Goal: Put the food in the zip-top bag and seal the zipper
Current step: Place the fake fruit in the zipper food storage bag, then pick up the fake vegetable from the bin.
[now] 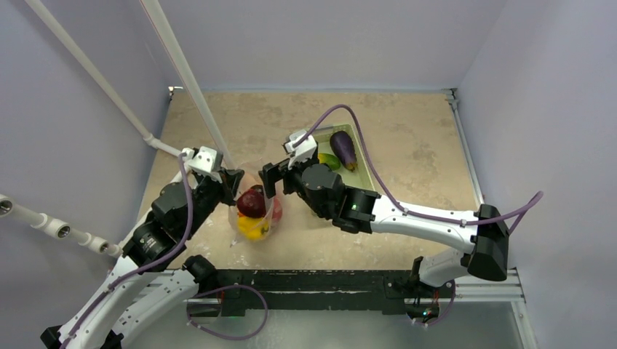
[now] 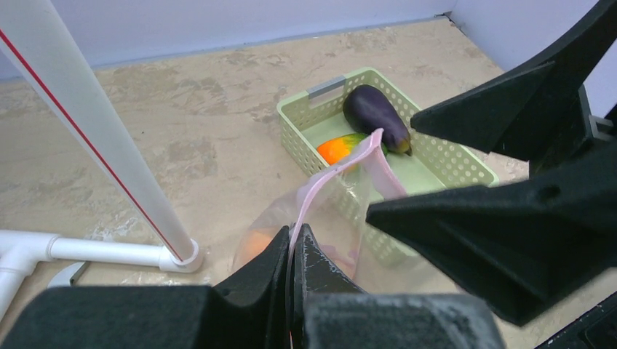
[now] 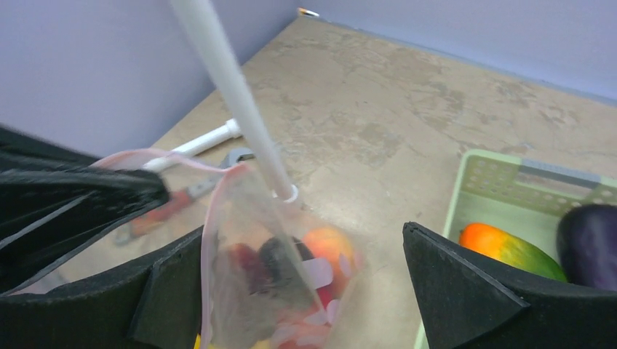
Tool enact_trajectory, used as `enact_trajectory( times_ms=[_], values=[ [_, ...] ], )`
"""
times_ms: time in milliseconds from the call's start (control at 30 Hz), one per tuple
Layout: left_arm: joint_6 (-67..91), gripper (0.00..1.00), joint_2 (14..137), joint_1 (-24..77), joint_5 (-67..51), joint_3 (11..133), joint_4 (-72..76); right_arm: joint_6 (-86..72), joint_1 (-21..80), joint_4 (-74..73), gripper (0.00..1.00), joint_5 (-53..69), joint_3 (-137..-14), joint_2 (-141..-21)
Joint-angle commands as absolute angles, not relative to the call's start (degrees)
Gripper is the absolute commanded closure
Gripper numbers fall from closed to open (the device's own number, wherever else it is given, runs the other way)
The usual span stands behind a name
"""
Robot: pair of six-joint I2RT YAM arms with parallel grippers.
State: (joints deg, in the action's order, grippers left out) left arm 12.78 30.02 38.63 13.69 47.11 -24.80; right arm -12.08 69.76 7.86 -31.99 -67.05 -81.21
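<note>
White arm links (image 1: 429, 220), black joints (image 1: 324, 187), purple cables (image 1: 346, 108), black wedge-shaped jaws.

No text, label, brand or number is readable in any view

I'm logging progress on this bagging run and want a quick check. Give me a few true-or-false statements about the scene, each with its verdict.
1. The eggplant is inside the zip-top bag. False: it lies in the green basket.
2. The left claw is shut on the zipper. True.
3. The right claw is shut. False: it is open, its fingers wide apart.
4. The bag already holds some food. True.
</note>
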Motion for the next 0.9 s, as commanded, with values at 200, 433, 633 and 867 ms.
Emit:
enact_trajectory(
  times_ms=[200, 433, 633, 867],
  values=[
    [11.9, 1.0, 30.3, 38.3, 13.4, 47.5, -20.5, -21.1, 58.6, 3.4, 0.02, -34.4, -68.7, -76.6],
    [11.9, 1.0, 30.3, 38.3, 13.4, 47.6, -20.5, -25.3, 52.2, 0.9, 0.02, -32.0, -67.4, -77.1],
    [11.9, 1.0, 30.4, 38.4, 13.4, 47.6, -20.5, -25.5, 49.2, 1.9, 0.02, -27.9, -66.4, -77.0],
    [12.0, 1.0, 28.9, 38.3, 14.1, 47.4, -20.2, -24.3, 49.0, 3.6, 0.18, -22.5, -66.4, -77.0]
  ],
)
